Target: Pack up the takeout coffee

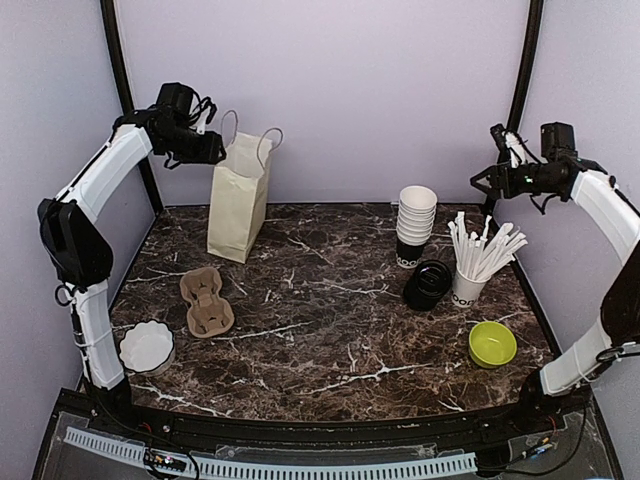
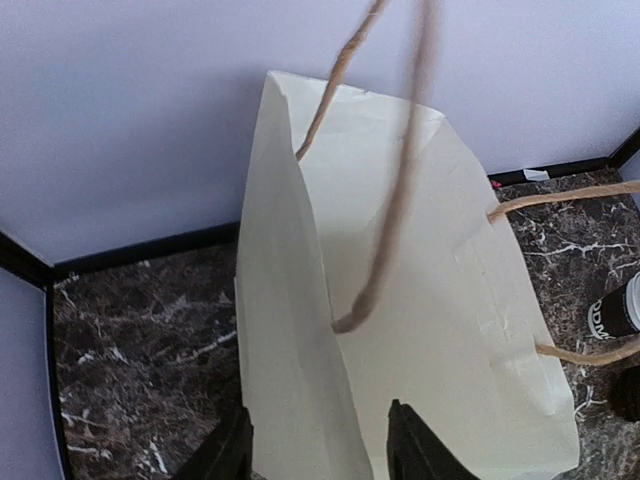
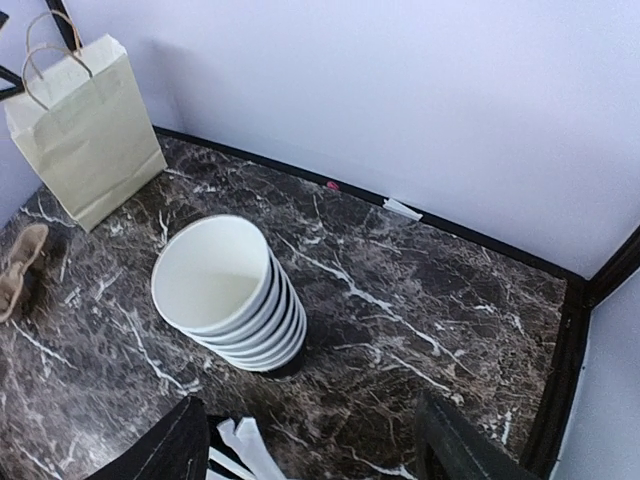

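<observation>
- Left gripper (image 1: 215,152) is raised at the far left, just over the mouth of a paper bag (image 1: 238,200); its two fingers stand partly apart with the bag's near wall running down between them; whether either finger touches the paper cannot be told
- Right gripper (image 3: 308,420) hangs high at the far right, above the cups; its fingers are spread wide with nothing gripped between them
- Table (image 1: 330,340): dark brown marble with white veins; pale lilac walls on three sides
- Paper bag: cream, upright, open at the top, with twine handles; it stands at the far left of the table, near the back wall; one handle loop looks blurred in the left wrist view
- Takeout coffee appears as separate parts; a stack of paper cups (image 1: 415,222) stands upright, right of centre toward the back and well apart from the bag; the cups are white, nested and unlidded; the lowest shows a black band with white lettering
- Cup of white sticks (image 1: 470,285): a like cup, just right of the stack, its sticks fanning upward
- Cardboard cup carrier (image 1: 206,300): brown, lying flat on the left side, in front of the bag
- White bowl (image 1: 147,346): fluted rim, near the front-left corner
- Green bowl (image 1: 492,343): near the front-right corner
- Black lids (image 1: 428,285): round, in a short pile just in front of the cup stack, right beside the stick cup
</observation>
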Controlling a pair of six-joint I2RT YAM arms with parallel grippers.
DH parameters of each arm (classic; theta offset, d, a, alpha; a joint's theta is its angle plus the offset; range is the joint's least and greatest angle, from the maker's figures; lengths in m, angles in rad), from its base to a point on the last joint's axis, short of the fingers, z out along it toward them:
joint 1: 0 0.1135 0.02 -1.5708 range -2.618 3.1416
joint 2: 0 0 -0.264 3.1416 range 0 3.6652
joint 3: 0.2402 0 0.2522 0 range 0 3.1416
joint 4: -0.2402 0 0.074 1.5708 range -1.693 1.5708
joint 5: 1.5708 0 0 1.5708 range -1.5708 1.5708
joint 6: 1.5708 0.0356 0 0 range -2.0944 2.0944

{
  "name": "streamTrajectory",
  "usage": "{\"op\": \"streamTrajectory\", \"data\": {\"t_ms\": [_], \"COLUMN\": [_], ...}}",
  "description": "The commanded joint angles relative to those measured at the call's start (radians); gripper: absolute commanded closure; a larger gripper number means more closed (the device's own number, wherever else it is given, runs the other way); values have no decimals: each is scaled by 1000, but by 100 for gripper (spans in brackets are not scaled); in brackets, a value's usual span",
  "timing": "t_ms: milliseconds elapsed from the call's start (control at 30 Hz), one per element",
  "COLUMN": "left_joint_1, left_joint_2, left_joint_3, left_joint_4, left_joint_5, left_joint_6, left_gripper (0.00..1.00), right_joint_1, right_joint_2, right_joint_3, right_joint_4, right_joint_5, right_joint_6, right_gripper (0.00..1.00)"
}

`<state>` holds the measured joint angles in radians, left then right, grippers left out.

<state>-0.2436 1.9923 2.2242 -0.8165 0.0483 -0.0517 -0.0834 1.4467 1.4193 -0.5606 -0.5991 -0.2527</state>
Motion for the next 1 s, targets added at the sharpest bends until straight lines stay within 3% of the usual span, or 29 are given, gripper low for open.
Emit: {"op": "streamTrajectory", "data": {"t_ms": [0,300,533,733,967], "left_joint_1": [12,11,-40,-234,-299], "left_joint_2": [9,-112,-319,-455,-500], "left_joint_3": [99,89,-155,-362,-482], "left_joint_4": [4,-21,50,104,119], "left_joint_5": [-19,-135,73,119,182], "left_joint_6": [4,-4,14,178,170], "left_gripper": [37,31,31,31,30], "right_joint_1": [47,225,343,403,437], "right_joint_2": [40,198,285,350,434], "right_joint_3": [98,334,414,456,545], "right_joint_4": [-81,-302,-387,-433,-474], "right_joint_5": [-23,152,264,305,376], "right_joint_6": [-95,-255,-342,-375,-364], "right_gripper": [40,57,58,56,68]}}
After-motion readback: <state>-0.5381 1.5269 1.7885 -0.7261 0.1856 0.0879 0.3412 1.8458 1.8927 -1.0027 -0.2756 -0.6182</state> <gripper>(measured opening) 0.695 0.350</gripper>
